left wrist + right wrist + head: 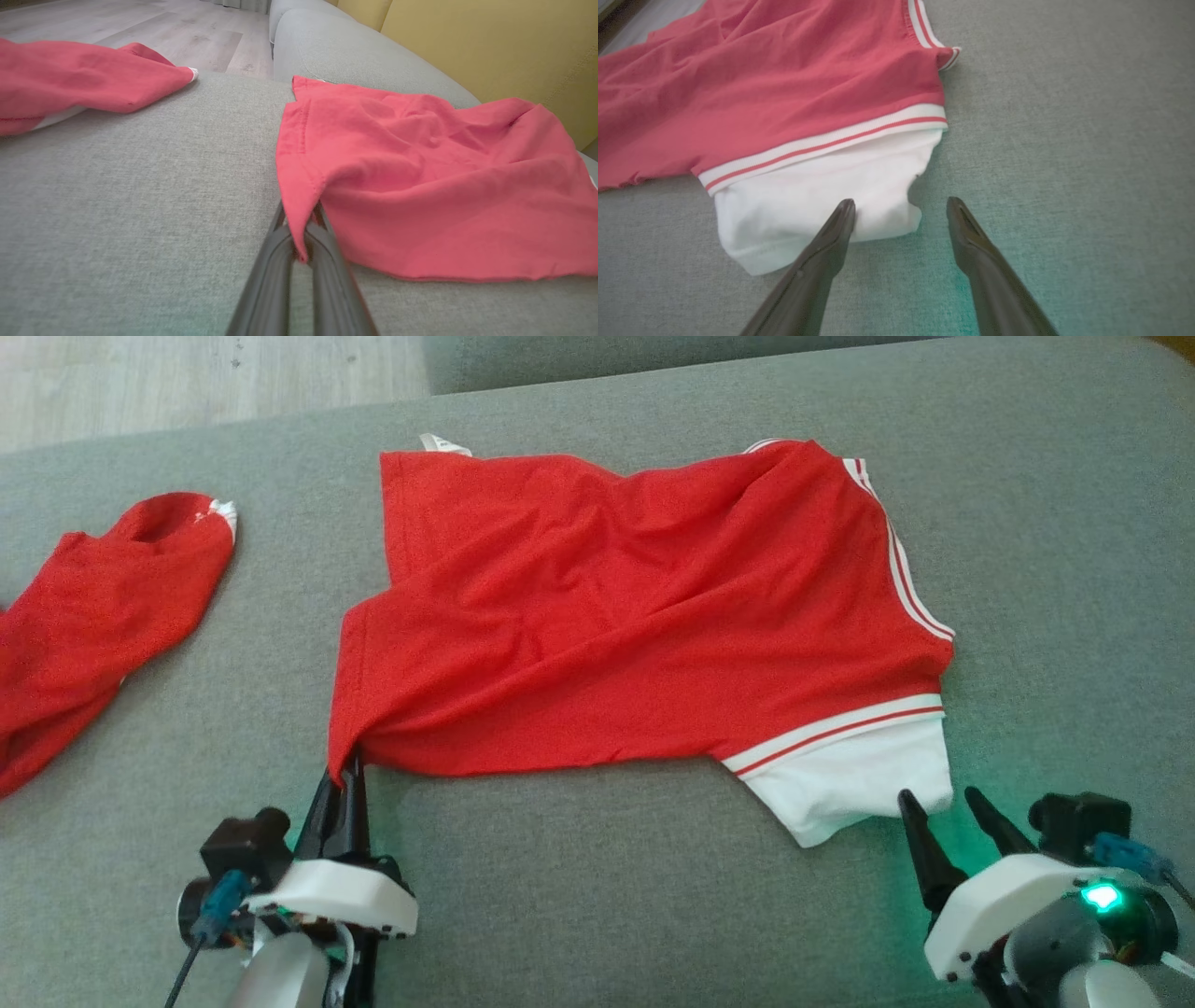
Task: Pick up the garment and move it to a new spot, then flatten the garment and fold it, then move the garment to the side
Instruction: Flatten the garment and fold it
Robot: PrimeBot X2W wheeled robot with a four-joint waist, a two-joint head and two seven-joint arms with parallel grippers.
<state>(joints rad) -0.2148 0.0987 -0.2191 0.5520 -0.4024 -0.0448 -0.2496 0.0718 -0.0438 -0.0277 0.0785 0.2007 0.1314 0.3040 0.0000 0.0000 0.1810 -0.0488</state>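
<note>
The left gripper (344, 773) is clamped on the near corner of the red garment (635, 616), which spreads ahead and to the right of its 2 fingers on the grey cushion (597, 896). The right gripper (937, 793) stands wide, its tips at the near edge of the garment's white part (840, 784)

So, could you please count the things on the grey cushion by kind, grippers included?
Red garments: 2 (white-trimmed garment, second garment at the left)
Grippers: 2 (left gripper shut on the white-trimmed garment's corner, right gripper open)
Total: 4
</note>
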